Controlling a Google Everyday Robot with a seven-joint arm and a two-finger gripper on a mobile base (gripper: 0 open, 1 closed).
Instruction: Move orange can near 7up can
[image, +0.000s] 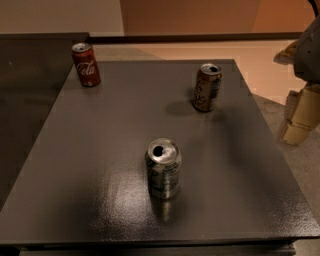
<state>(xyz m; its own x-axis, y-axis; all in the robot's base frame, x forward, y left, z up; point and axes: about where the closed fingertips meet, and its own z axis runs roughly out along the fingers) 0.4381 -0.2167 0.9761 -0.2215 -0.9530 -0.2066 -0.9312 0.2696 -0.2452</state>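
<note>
The orange can (207, 87) stands upright on the dark table (100, 150), toward the far right; its body is brownish-orange with pale markings and a silver top. The 7up can (163, 168) stands upright near the table's middle front, silvery grey-green with an opened silver top. The two cans are well apart. My gripper (300, 117) hangs at the right edge of the view, off the table's right side, right of the orange can and apart from it. It holds nothing that I can see.
A small red Coca-Cola can (86, 64) stands upright at the table's far left corner. A second dark surface (25, 75) adjoins the table on the left. The floor (305, 170) lies beyond the table's right edge.
</note>
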